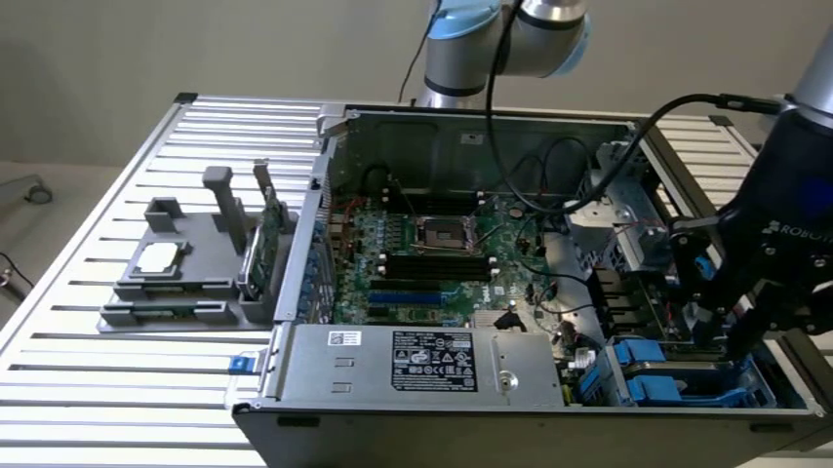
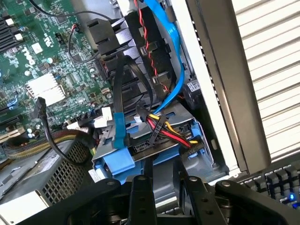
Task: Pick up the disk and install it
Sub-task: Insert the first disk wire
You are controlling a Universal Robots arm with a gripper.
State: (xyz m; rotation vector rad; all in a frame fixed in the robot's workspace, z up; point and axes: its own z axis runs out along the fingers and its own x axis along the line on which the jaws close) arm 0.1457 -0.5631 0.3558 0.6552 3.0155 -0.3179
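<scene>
**The disk is going into its slot in the computer case.**

The gripper (image 1: pixel 735 336) hangs over the near corner of the computer case (image 1: pixel 293 429), on the exterior view's right, where the blue drive bay (image 1: pixel 651 366) sits. In the wrist view its fingers (image 2: pixel 142 187) stand partway apart, and they look to be pinching the blue frame of the disk (image 2: pixel 163 186) between them. The disk is low in that bay, just beside a plug of red, yellow and black wires (image 2: pixel 161 126). I think the picking up is done and the putting in is the step in hand. Getting the disk all the way in calls for a straight, soft push that keeps the wires from getting trapped.
</scene>
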